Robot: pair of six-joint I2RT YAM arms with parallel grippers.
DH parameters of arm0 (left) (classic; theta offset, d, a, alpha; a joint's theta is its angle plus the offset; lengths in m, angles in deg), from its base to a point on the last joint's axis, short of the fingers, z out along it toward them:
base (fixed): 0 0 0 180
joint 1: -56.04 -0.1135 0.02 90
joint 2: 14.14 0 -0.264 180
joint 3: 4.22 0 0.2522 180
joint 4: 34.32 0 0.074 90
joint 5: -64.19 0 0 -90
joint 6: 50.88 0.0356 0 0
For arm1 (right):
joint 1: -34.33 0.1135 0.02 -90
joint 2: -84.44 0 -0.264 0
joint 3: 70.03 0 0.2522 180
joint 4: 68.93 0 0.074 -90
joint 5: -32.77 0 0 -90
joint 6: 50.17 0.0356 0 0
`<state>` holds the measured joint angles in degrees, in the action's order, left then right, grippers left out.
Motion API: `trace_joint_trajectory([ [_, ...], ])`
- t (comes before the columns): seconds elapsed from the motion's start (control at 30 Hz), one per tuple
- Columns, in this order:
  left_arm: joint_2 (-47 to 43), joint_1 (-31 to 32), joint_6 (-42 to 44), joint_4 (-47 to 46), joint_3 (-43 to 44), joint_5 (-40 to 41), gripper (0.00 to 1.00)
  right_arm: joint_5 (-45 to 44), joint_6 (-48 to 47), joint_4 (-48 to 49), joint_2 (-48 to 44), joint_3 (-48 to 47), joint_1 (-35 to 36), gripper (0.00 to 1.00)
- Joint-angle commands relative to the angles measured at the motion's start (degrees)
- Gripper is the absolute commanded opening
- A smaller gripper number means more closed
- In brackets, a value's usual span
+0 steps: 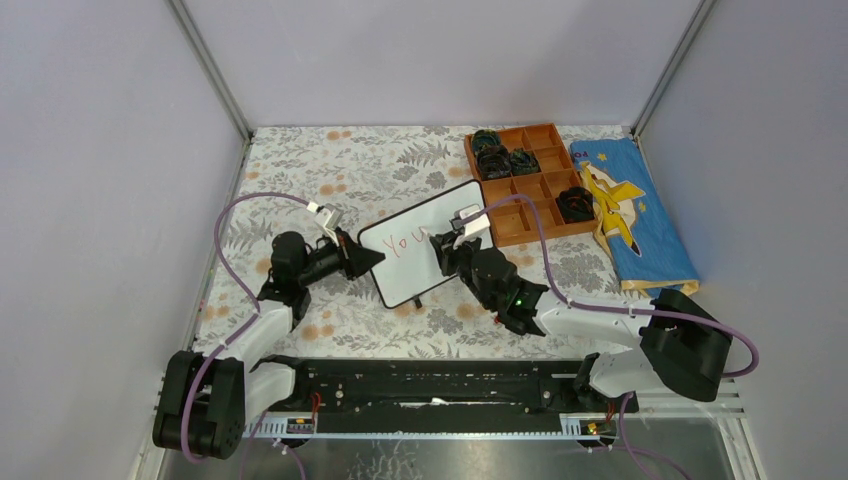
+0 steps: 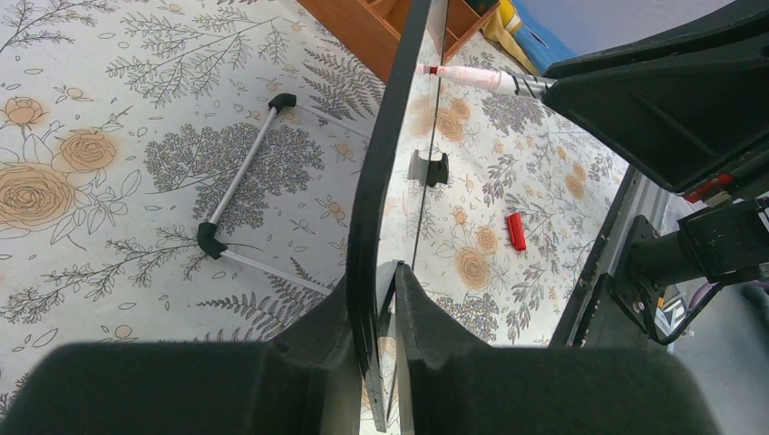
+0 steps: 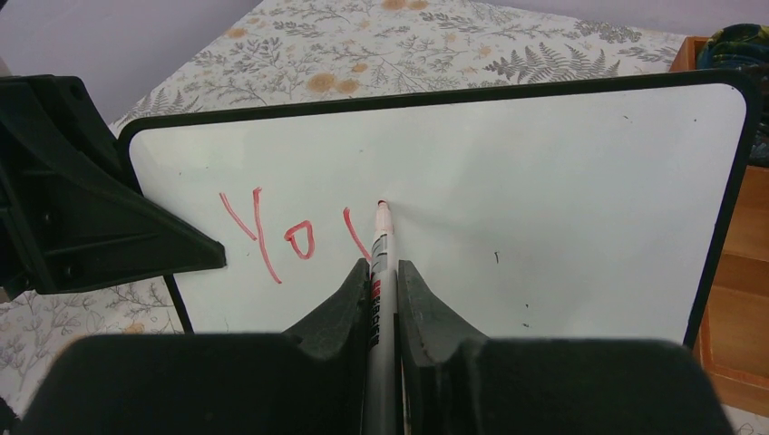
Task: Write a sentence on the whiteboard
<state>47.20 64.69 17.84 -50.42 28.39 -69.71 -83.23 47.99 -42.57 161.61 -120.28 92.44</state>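
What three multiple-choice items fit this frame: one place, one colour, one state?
1. Where does the brown tray lie?
A. between the whiteboard and the blue cloth
B. left of the whiteboard
C. under the whiteboard

2. What colour is the started sentence?
A. black
B. red
C. blue

3. What is the left gripper doing?
A. open over the tray
B. shut on a marker
C. shut on the whiteboard's edge

Key:
1 A: the top view shows the tray right of the whiteboard, with the cloth beyond it.
2 B: the right wrist view shows red strokes on the white surface.
3 C: the left wrist view shows a finger on each side of the black frame.
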Motion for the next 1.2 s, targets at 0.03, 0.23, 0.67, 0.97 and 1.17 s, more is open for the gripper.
trace_joint_trajectory([
  [0.03,0.80,0.39,5.59,3.23,0.26,4.03,0.13,-1.04,0.28,0.84,-2.79,-0.17,-0.65,0.00],
  [0.23,0.80,0.45,5.63,3.27,0.31,4.12,0.13,-2.92,0.49,-1.18,-6.39,1.76,-1.25,0.00],
  [0.67,0.70,0.50,5.84,3.59,0.40,4.27,0.13,-1.73,1.60,-1.32,-5.49,0.69,-5.05,0.00],
  [0.97,0.76,0.61,5.90,3.66,0.40,4.19,0.13,-0.60,1.58,-1.35,-3.55,-0.76,-5.49,0.00],
  [1.17,0.80,0.76,5.99,3.76,0.40,4.28,0.13,1.76,1.44,-0.89,-3.51,-0.73,-5.49,0.00],
])
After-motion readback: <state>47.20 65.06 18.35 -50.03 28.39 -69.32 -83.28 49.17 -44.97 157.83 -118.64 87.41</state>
